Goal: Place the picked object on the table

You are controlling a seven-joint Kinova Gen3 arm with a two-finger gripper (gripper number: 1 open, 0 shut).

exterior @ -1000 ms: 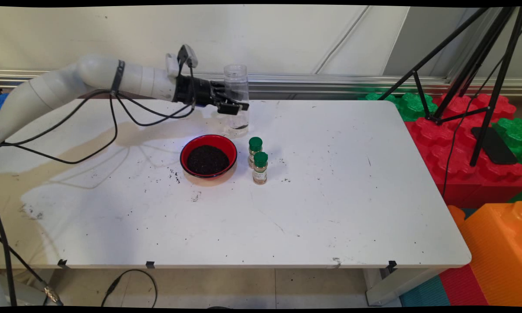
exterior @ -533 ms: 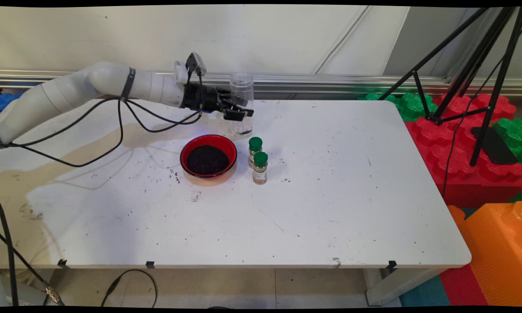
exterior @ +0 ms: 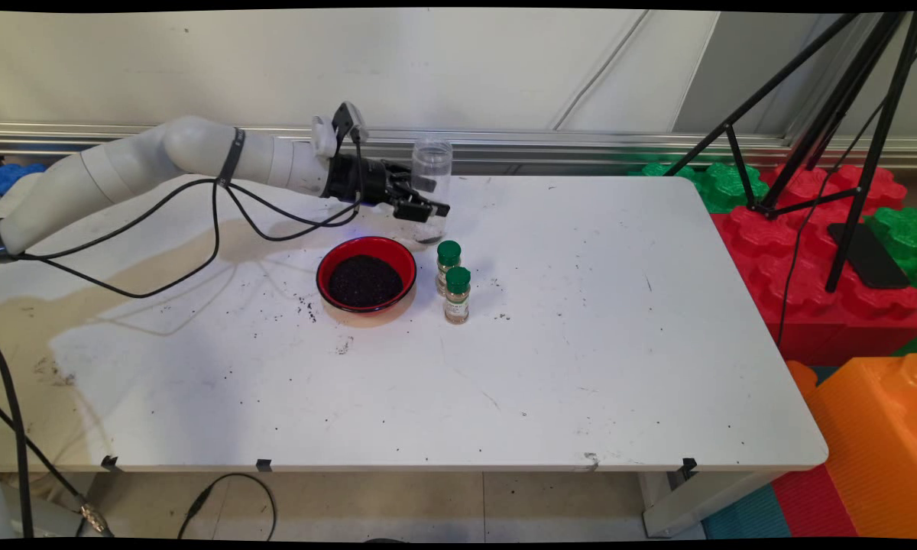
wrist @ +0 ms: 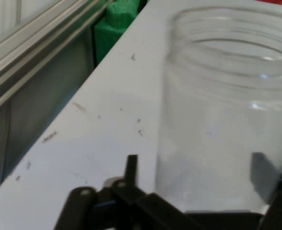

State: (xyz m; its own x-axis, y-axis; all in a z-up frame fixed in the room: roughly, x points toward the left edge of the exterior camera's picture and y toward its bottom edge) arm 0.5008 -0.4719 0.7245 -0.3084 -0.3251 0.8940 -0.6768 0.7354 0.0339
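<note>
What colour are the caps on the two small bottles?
Green caps, seen best in the main view.

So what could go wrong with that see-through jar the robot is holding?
The gripper holds the clear jar low over the table, just behind the two green-capped bottles. If it drifts toward them, the jar might knock them over. The red bowl of dark grains sits close by too, so a bump could spill more grains. The jar is smooth, so it might slip in the fingers.
</note>
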